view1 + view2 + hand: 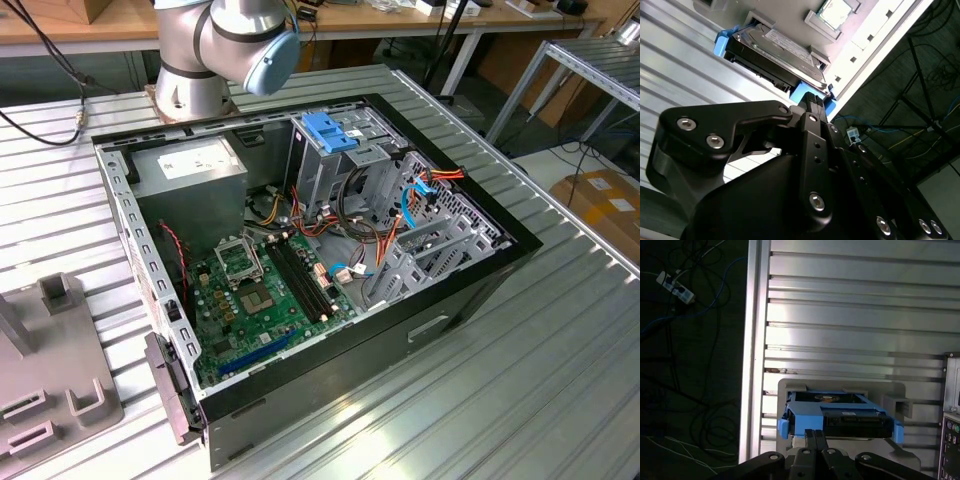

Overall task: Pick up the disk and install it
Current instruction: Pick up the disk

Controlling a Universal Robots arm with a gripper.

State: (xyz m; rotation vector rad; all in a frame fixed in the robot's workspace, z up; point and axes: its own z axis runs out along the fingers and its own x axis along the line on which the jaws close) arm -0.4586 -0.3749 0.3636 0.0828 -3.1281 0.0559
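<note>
Ribbed metal table (840,315) bears a grey holder (890,390) cradling the disk (855,422); hand (815,432) pinched shut, empty.

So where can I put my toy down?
The bare ribbed table between the computer case and the table's edge, on the exterior view's right. Inside the case is crowded: motherboard, cables, drive cage.
</note>
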